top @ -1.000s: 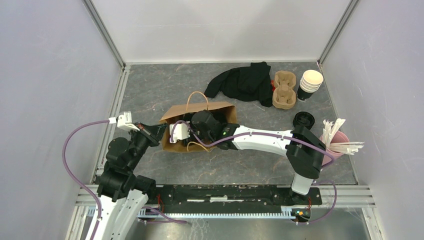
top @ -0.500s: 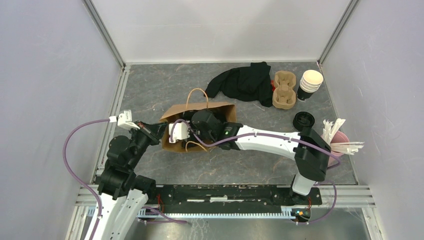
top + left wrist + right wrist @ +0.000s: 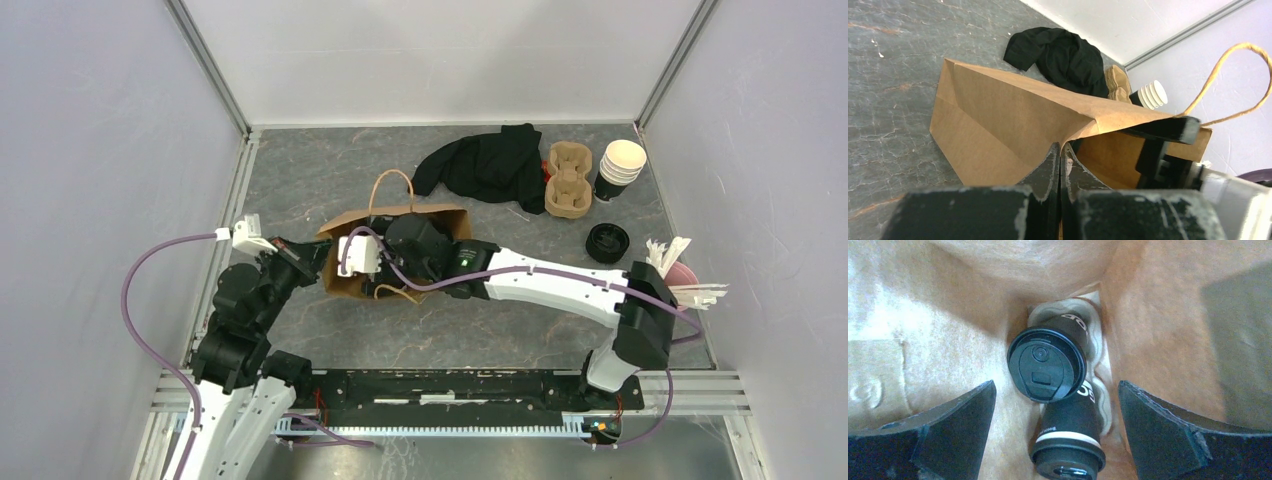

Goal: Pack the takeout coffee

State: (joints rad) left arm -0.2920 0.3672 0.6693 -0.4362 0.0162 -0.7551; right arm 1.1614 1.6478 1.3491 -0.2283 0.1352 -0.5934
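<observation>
A brown paper bag (image 3: 345, 280) with rope handles lies open on the grey table; it also shows in the left wrist view (image 3: 998, 125). My left gripper (image 3: 1060, 150) is shut on the bag's rim at its left side, seen from above (image 3: 318, 262). My right gripper (image 3: 1058, 415) is open inside the bag, its wrist (image 3: 415, 248) at the mouth. Two lidded black coffee cups sit in a pale pulp carrier (image 3: 1098, 340) at the bag's bottom: one cup (image 3: 1048, 362) farther in, one cup (image 3: 1070, 440) nearer, between my fingers but apart from them.
At the back right lie a black cloth (image 3: 485, 165), an empty brown cup carrier (image 3: 567, 180) and a stack of lidless cups (image 3: 620, 168). A loose black lid (image 3: 607, 241) and a pink holder of white packets (image 3: 675, 280) stand at the right.
The right arm has risen a little at the bag's mouth, and its elbow has swung right. The left arm has shifted slightly with the bag rim.
</observation>
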